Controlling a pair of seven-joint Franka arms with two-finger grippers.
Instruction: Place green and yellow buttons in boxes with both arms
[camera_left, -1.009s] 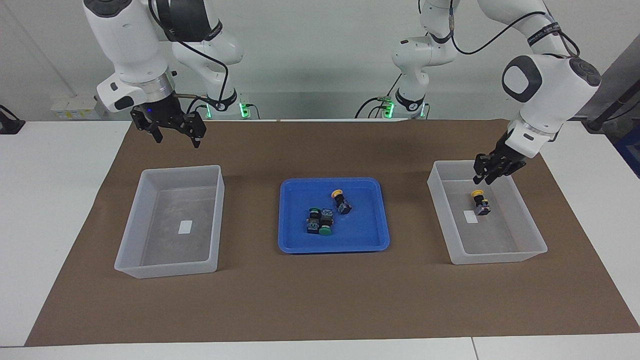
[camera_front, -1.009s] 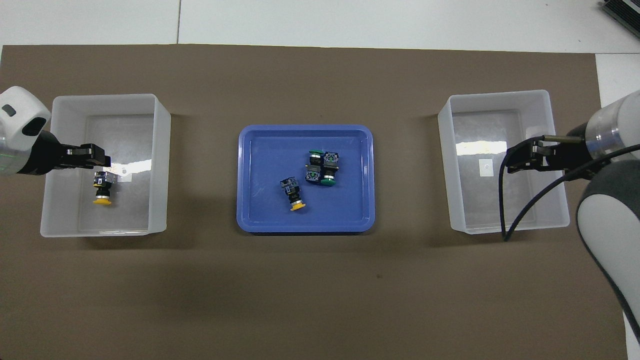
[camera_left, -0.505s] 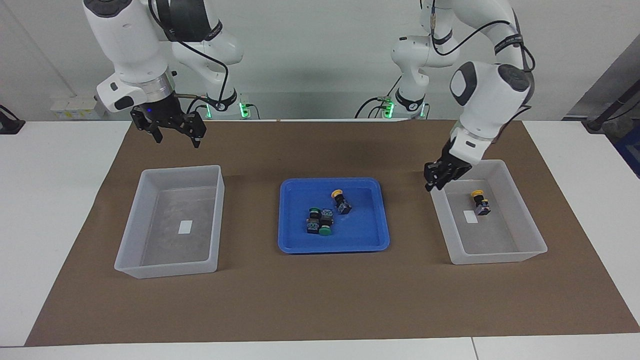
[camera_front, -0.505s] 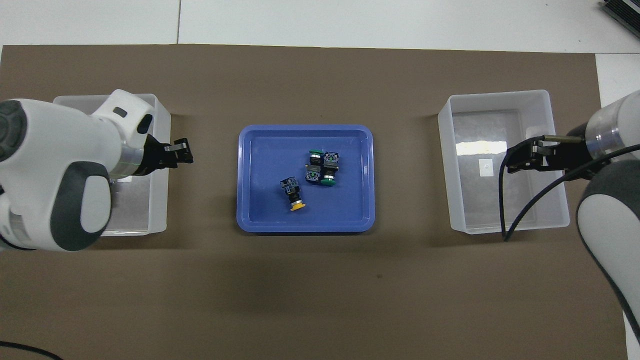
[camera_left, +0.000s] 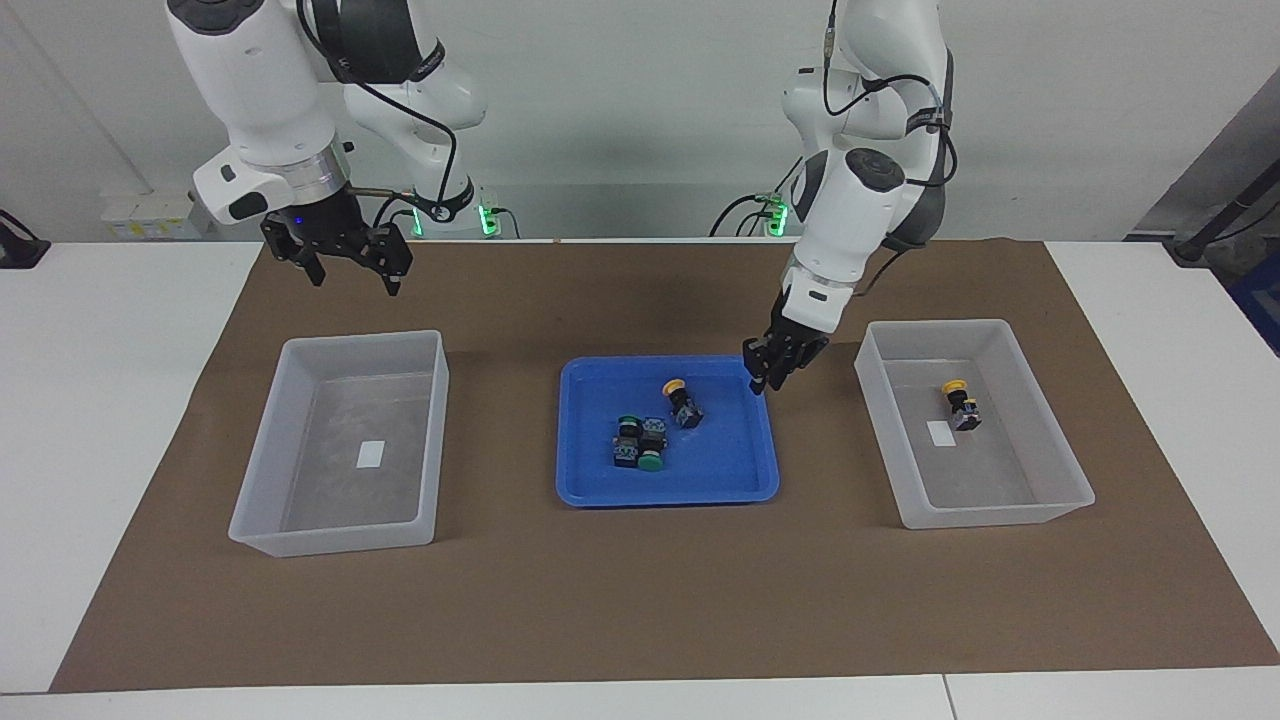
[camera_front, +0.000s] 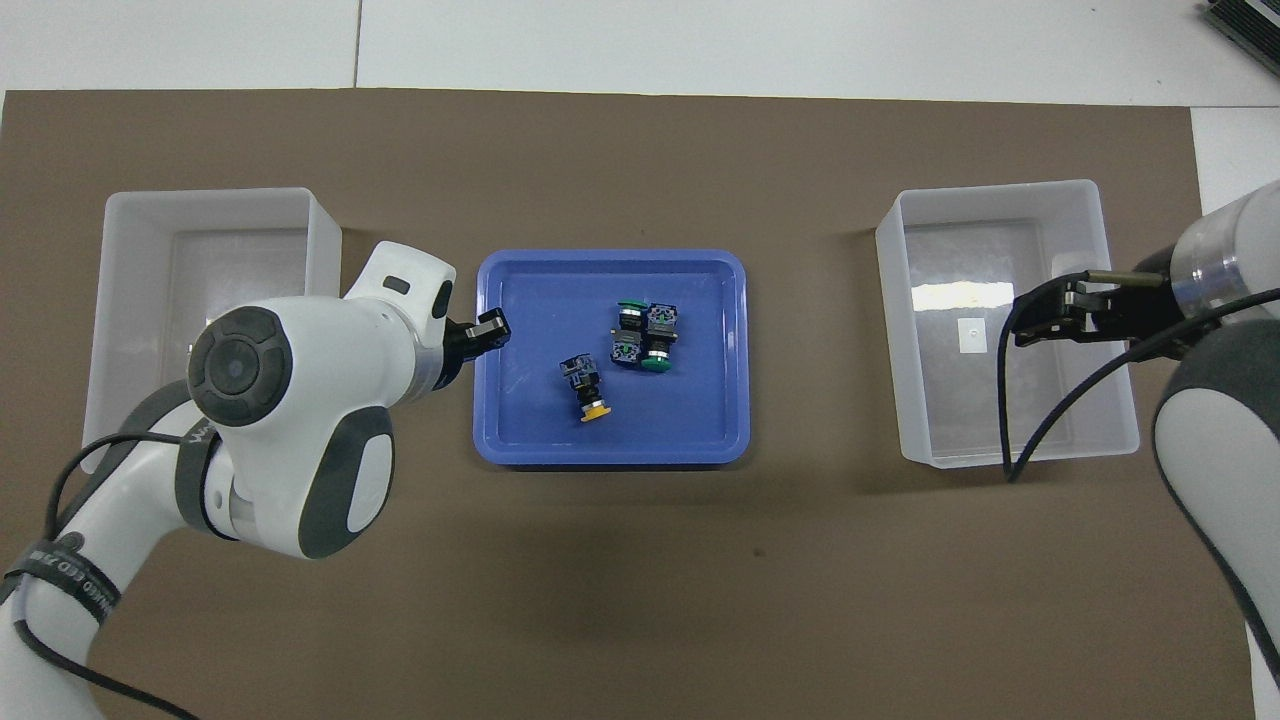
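- Where you look for writing, you find lettering on your left arm's black strap, a small white label (camera_left: 371, 454) on the floor of the box (camera_left: 340, 440) at the right arm's end and another label (camera_left: 939, 433) in the other box (camera_left: 970, 425); no text on either label can be read.
- Your left gripper (camera_left: 771, 372) hangs over the blue tray's (camera_left: 665, 490) rim at the left arm's end, jaws partly open and holding nothing.
- One yellow button (camera_left: 682, 400) lies in the tray just beside that gripper, toward the tray's middle, untouched.
- You see two green buttons (camera_left: 637, 444) lying side by side, touching, in the tray, farther from the robots than the yellow one.
- A second yellow button (camera_left: 960, 404) lies in the box at the left arm's end, beside its label, well apart from the left gripper.
- Your right gripper (camera_left: 343, 262) waits in the air over its box, jaws wide and empty.
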